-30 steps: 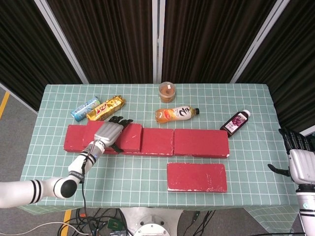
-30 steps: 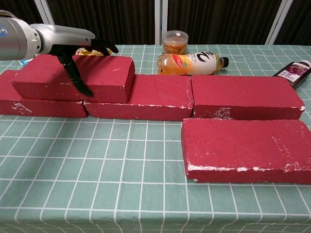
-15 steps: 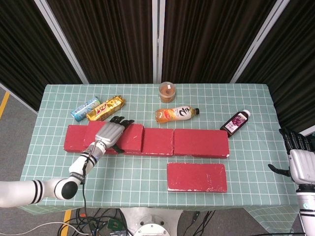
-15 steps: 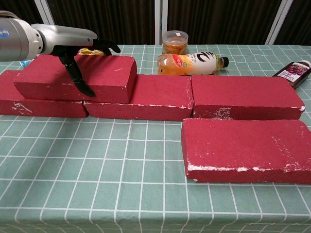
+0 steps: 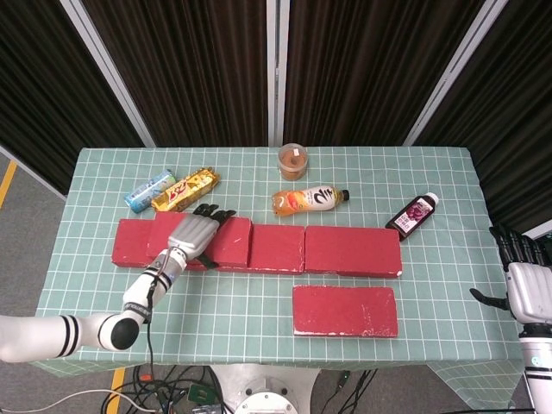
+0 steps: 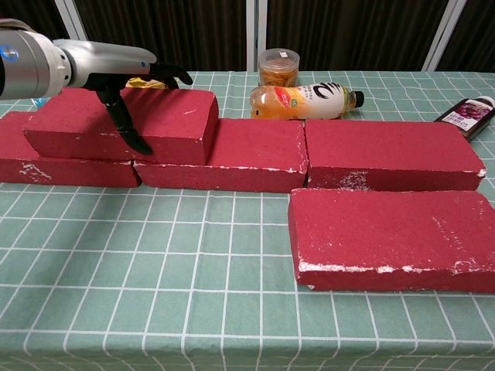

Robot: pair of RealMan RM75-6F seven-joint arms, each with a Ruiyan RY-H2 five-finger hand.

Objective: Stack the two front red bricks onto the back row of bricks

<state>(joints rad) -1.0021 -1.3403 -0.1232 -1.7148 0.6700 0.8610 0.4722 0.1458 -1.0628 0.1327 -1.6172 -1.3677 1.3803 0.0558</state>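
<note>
Three red bricks form the back row: left, middle and right. A fourth red brick lies on top of the left and middle ones. My left hand grips this upper brick, with the fingers over its top and the thumb down its front face. One more red brick lies flat on the table in front of the row, at the right. My right hand hangs open beyond the table's right edge and holds nothing.
Behind the row stand a small jar, a lying orange drink bottle, a dark bottle, a yellow snack pack and a blue can. A green checked cloth covers the table.
The upper brick has slid slightly to the right along the back row under my left hand. The right hand has not moved.
</note>
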